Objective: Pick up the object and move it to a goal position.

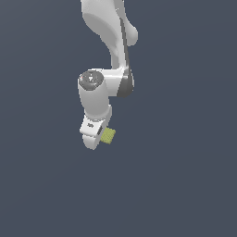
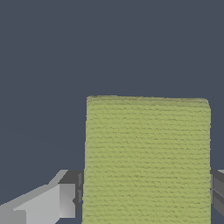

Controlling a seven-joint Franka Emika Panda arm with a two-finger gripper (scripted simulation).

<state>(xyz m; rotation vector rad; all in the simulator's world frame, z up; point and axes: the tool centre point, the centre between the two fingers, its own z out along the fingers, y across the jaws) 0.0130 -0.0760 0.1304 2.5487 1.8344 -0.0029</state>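
The object [image 1: 109, 135] is a small yellow-green ribbed block that sticks out from under the white gripper [image 1: 98, 133] towards the exterior view's right. In the wrist view the block [image 2: 146, 148] fills the space between the two fingers. One grey finger [image 2: 52, 202] touches one side of it, and the other finger's dark pad [image 2: 217, 192] touches the opposite side. The gripper [image 2: 146, 199] is shut on the block. The frames do not show whether the block rests on the surface or is lifted.
The white arm [image 1: 109, 37] reaches in from the top of the exterior view. A plain dark blue-grey surface [image 1: 185, 185] lies all around. No other objects or goal marker show.
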